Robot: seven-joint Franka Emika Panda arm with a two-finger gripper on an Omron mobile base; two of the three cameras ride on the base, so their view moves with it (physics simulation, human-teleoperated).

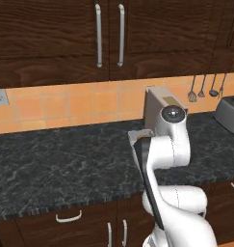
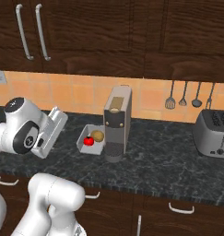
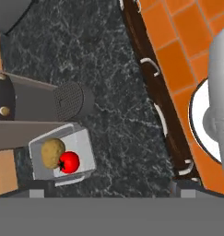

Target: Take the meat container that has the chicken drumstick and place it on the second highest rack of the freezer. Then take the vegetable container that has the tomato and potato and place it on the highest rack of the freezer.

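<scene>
The vegetable container (image 2: 91, 141), holding the tomato (image 2: 88, 141) and potato (image 2: 97, 135), sits mid-counter (image 2: 168, 161) touching the coffee machine (image 2: 117, 124); my gripper (image 3: 113, 188) hovers above, fingers wide apart and empty, and I judge a descent risks clipping that machine.

Even, flat rendered light with no visible source fills every view. The dark wooden upper cabinets (image 1: 51, 38) at twelve o'clock stay dim, the orange tiled backsplash (image 2: 76, 90) bright. Shadows are faint; edges slightly soft, no glare.
</scene>
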